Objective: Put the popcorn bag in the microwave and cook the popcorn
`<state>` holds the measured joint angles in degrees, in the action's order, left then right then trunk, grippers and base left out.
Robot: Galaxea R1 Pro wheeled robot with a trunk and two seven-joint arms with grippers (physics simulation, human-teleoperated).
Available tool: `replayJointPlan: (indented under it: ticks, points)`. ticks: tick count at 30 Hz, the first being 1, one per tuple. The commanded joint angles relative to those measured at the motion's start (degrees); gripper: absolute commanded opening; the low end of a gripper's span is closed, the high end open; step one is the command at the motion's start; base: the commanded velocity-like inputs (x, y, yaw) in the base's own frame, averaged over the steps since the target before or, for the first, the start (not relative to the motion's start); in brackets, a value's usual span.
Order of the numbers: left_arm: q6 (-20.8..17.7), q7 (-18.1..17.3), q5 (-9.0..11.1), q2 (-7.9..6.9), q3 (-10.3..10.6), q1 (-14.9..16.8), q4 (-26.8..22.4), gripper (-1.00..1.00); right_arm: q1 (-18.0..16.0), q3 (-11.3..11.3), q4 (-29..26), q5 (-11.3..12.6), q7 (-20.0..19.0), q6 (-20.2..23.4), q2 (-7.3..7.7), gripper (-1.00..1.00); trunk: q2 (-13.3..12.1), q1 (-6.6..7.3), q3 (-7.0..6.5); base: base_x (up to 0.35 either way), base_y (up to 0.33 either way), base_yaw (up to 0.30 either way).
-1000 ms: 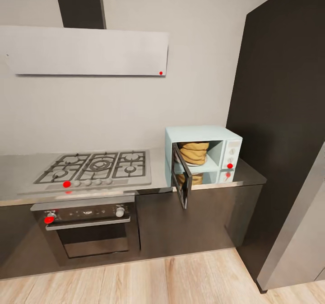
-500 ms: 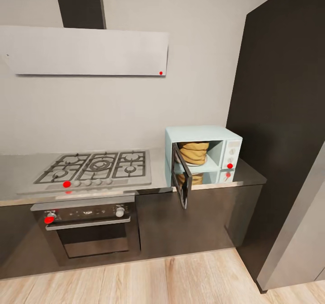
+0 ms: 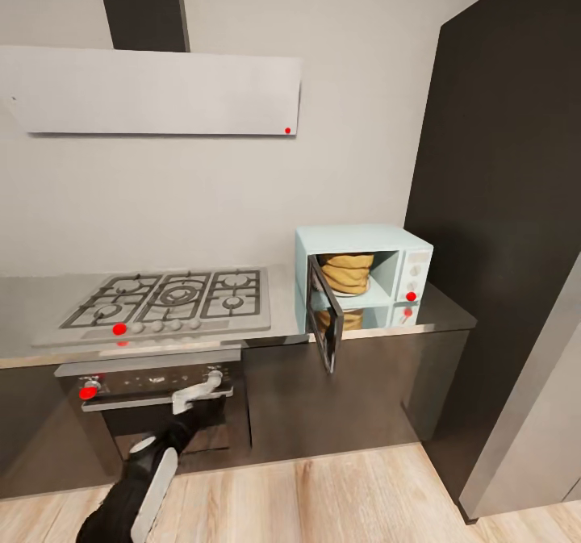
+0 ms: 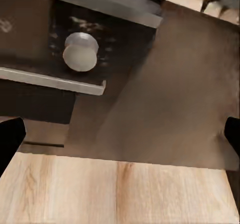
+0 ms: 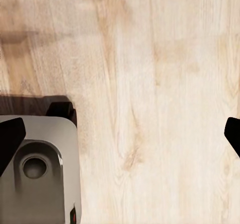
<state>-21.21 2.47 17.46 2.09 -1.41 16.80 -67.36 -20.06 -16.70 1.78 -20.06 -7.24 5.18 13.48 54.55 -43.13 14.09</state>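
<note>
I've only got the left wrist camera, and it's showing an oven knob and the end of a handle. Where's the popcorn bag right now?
Observer: The popcorn bag sits inside the microwave, which stands on the countertop to the right of the hob.
Operator: Is the door shut?
Observer: No, the microwave door stands open, swung out toward the robot.
Operator: And my right arm?
Observer: Its wrist camera looks down at the wood floor, with the fingers spread wide and holding nothing.

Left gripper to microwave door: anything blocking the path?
Nothing visible does. The left gripper is low, in front of the oven; the microwave door hangs open over the countertop edge, with open space between. The popcorn bag already sits inside.
</note>
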Motion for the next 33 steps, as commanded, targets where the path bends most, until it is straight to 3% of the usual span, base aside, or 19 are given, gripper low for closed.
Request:
replayJointPlan:
  ticks: [1, 3, 4, 5, 6, 11, 17, 22, 25, 27, 28, 30, 33]
  points:
    - [-0.6, 0.3, 0.5, 1.46, 0.0, 1.6, -0.7, 1.0, -0.1, -0.5, 0.1, -0.5, -0.1, 0.1, 0.04, 1.0, 0.1, -0.01, 0.08, 0.0, 0.0, 0.0]
    - [-0.7, 0.4, -0.9, 4.03, 0.3, 2.5, -2.1, 1.0, -0.1, -0.5, 0.1, -0.4, -0.1, 0.0, 0.05, 1.0, 0.1, -0.01, 0.08, 0.0, 0.0, 0.0]
    - [-1.1, 0.3, -4.1, 4.83, 2.2, 2.8, -6.5, 1.0, -0.1, -0.7, 0.1, -0.4, -0.2, 0.1, 0.06, 1.0, 0.1, -0.01, 0.08, 0.0, 0.0, 0.0]
    - [-2.1, 0.2, -6.9, 5.14, 5.7, 2.9, -8.7, 1.0, -0.1, -0.7, 0.1, -0.4, -0.2, 0.1, 0.06, 1.0, 0.1, -0.01, 0.08, 0.0, 0.0, 0.0]
    - [-2.6, 0.3, -7.4, 5.21, 6.8, 2.9, -9.1, 1.0, -0.1, -0.7, 0.1, -0.4, -0.2, 0.1, 0.06, 1.0, 0.1, -0.01, 0.08, 0.0, 0.0, 0.0]
    - [-3.5, 1.2, -8.1, 5.29, 8.7, 2.9, -9.1, 1.0, -0.1, -0.6, 0.1, -0.7, -0.2, 0.2, 0.02, 1.0, 0.1, -0.01, 0.08, 0.089, 0.0, 0.0]
    - [-3.0, 6.6, -7.8, 5.54, 8.9, 2.9, -8.8, 1.0, -0.1, -0.6, 0.1, -0.8, -0.2, 0.1, -0.03, 1.0, 0.1, -0.01, 0.08, 0.302, 0.0, 0.0]
    - [-2.9, 7.0, -7.8, 6.03, 9.0, 2.9, -8.8, 1.0, -0.1, -0.6, 0.1, -0.6, -0.2, -0.6, -0.09, 1.0, 0.1, -0.01, 0.05, 0.303, 0.0, -0.02]
    - [-2.9, 6.6, -7.7, 6.19, 9.4, 2.9, -8.8, 1.0, -0.1, -0.7, 0.1, -0.5, -0.2, -0.5, -0.97, 1.0, 0.1, -0.01, -0.09, 0.089, 0.0, -0.156]
    - [-2.9, 6.4, -7.8, 6.2, 11.3, 2.9, -8.8, 1.0, -0.1, -0.7, 0.1, -0.5, -0.2, -0.5, -1.17, 1.0, 0.1, -0.01, -0.19, 0.021, 0.0, -0.186]
    - [-2.9, 6.5, -7.8, 6.18, 14.5, 2.9, -8.8, 1.0, -0.1, -0.7, 0.1, -0.5, -0.2, -0.5, -1.25, 1.0, 0.1, -0.01, -0.25, 0.007, 0.0, -0.192]
    - [-2.9, 6.5, -7.8, 6.17, 16.8, 2.9, -8.8, 1.0, -0.1, -0.7, 0.1, -0.5, -0.1, -0.6, -1.31, 1.0, 0.1, -0.01, -0.36, 0.004, 0.0, -0.193]
    - [-2.7, 6.4, -7.7, 6.11, 18.3, 2.9, -8.8, 1.0, -0.1, -0.7, 0.1, -0.5, -0.1, -0.6, -1.34, 1.0, 0.1, -0.01, -0.52, 0.001, 0.0, -0.194]
